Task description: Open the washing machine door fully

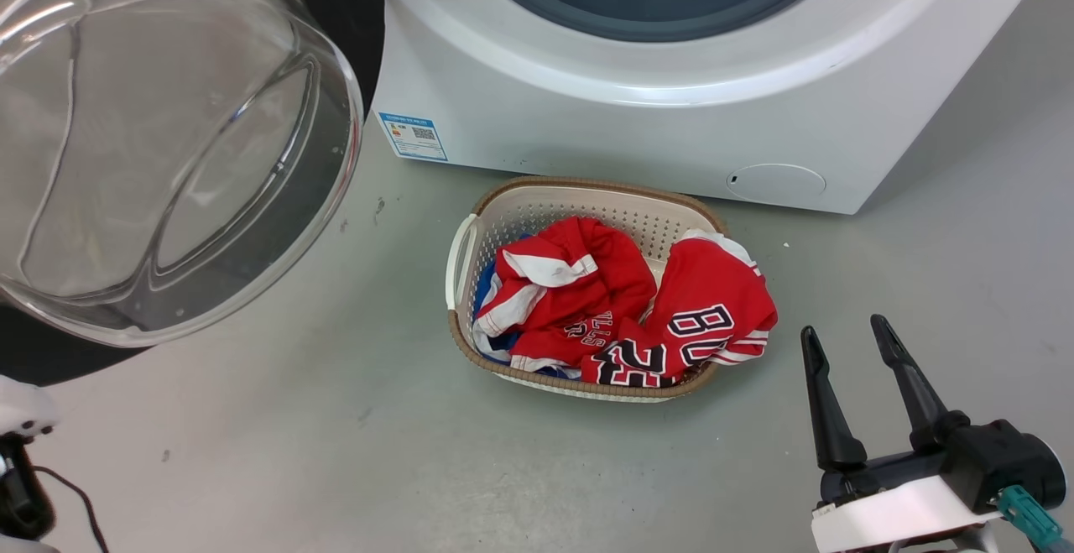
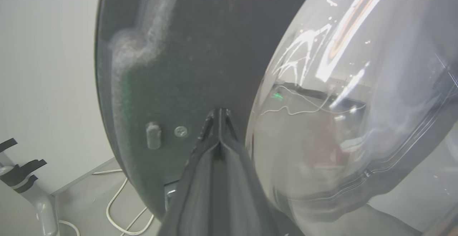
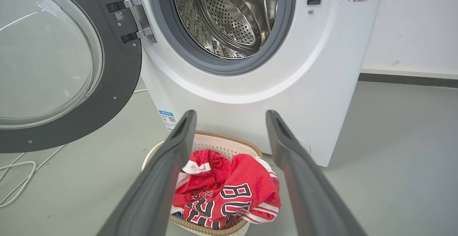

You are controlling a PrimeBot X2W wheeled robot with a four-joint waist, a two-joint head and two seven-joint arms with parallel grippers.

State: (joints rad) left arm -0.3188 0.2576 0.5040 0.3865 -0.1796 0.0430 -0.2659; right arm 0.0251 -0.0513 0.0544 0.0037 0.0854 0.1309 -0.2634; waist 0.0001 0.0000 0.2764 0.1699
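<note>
**Washing machine door (image 3: pixel 121 67) stands swung wide; left pincer (image 2: pixel 218 112) closed at its inner face**

In the left wrist view the left pincer's two dark fingers lie pressed together with nothing between them. Their tips meet right at the door's black inner rim; whether they touch it cannot be told. Just left of the tips, a small latch peg (image 2: pixel 153 135) and a screw (image 2: pixel 180 131) sit on that rim. Right of the fingers bulges the door's clear glass bowl (image 2: pixel 340 103). Below and left of the pincer, past the door's edge, a white cable (image 2: pixel 114 207) lies on the grey floor (image 2: pixel 86 189).

The right pincer (image 3: pixel 230 113) is spread wide and holds nothing. Seen along its fingers, a cream laundry basket (image 3: pixel 222 137) sits between them and below the tips. It is heaped with red jerseys (image 3: pixel 232 189) that carry black-and-white lettering. Straight beyond the tips stands the washing machine (image 3: pixel 250 96). Its perforated steel drum (image 3: pixel 229 17) is exposed inside the grey gasket (image 3: pixel 171 39), above the tips. Up and left of the left-hand finger, the door hangs from a metal hinge (image 3: pixel 140 17) on the machine's left side. It is clear of the opening, with its inner face turned toward this pincer. A blue sticker (image 3: pixel 167 119) shows just beside that finger's tip.

In the head view the right pincer hovers over the floor, with the basket near on its left and apart from it. The machine's round flap (image 1: pixel 776 182) is ahead of its tips.
</note>
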